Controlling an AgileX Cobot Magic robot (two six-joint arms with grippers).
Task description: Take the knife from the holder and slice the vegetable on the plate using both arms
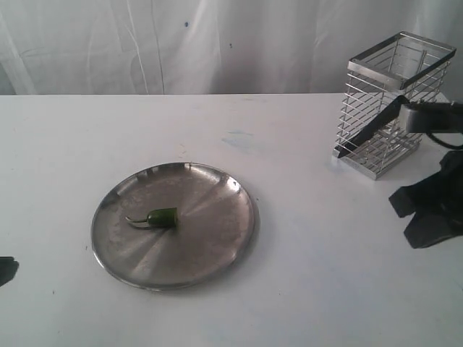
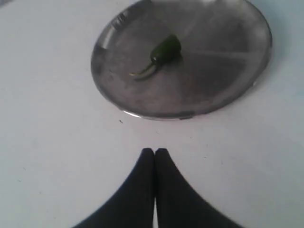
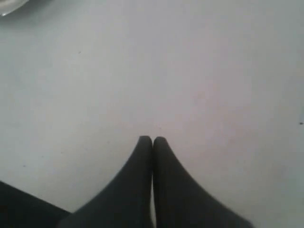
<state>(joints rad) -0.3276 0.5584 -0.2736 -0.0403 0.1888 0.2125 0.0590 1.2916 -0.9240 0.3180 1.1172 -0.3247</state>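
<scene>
The steel plate [image 1: 206, 191] lies left of the table's middle, with the small green chili [image 1: 162, 217] on it, stem curving left. At the back right stands the chrome wire holder [image 1: 376, 155]. The black knife [image 1: 369, 130] leans slanted inside it, tip low at the left. My left gripper [image 2: 154, 151] is shut and empty over bare table, short of the plate [image 2: 213, 71] and chili [image 2: 165, 49]. Just its dark tip [image 1: 6, 269] shows at the left edge. My right gripper [image 3: 152, 139] is shut and empty over white table. The right arm [image 1: 434, 206] sits below the holder.
The white table [image 1: 304, 289] stretches between plate and holder. A white curtain [image 1: 217, 43] hangs behind. A grey part of the right arm [image 1: 434, 116] lies beside the holder's right face. A sliver of the plate rim [image 3: 9, 5] shows in the right wrist view.
</scene>
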